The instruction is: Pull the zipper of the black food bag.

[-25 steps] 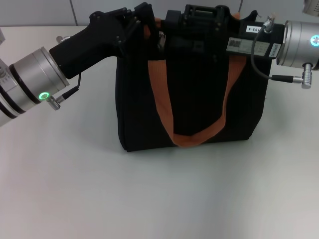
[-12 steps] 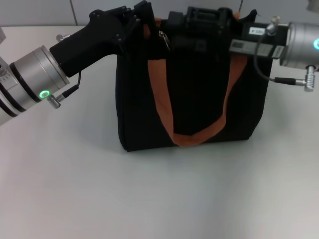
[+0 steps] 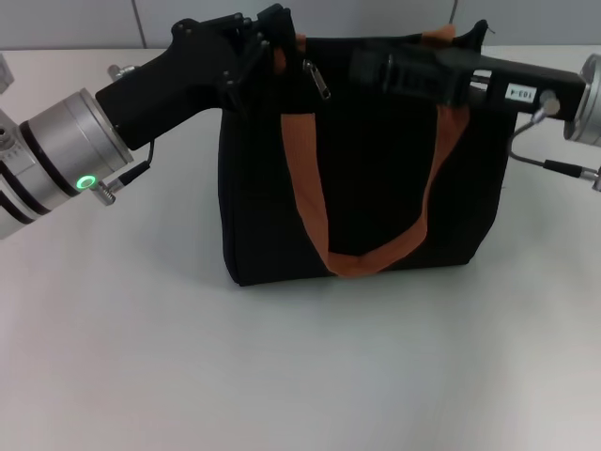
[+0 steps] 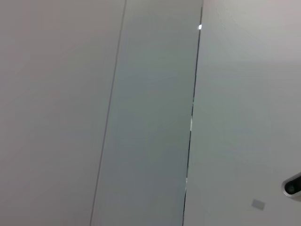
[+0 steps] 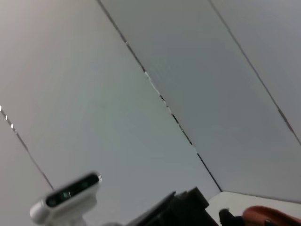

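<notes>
A small silver-grey metal zipper pull tab (image 3: 321, 81) hangs free at the upper left of the boxy black fabric food bag (image 3: 362, 202) with orange-brown webbing handles (image 3: 310, 197), standing upper centre on the white worktop (image 3: 282, 366). The left hand (image 3: 269, 42) pinches the bag's top left corner; the right hand (image 3: 376, 68) lies across the top edge. The left hand is nearly closed, the right part open.

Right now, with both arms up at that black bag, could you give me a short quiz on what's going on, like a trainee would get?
1. True or false: the black food bag stands upright on the table.
2. Which arm's pincer is at the bag's top corner nearest the zipper: A left, B right?
3. Fill in: the bag's handles are ____ in colour.

Key: 1 true. 2 A, the left pincer; the right pincer lies along the top edge. 3 orange.
</notes>
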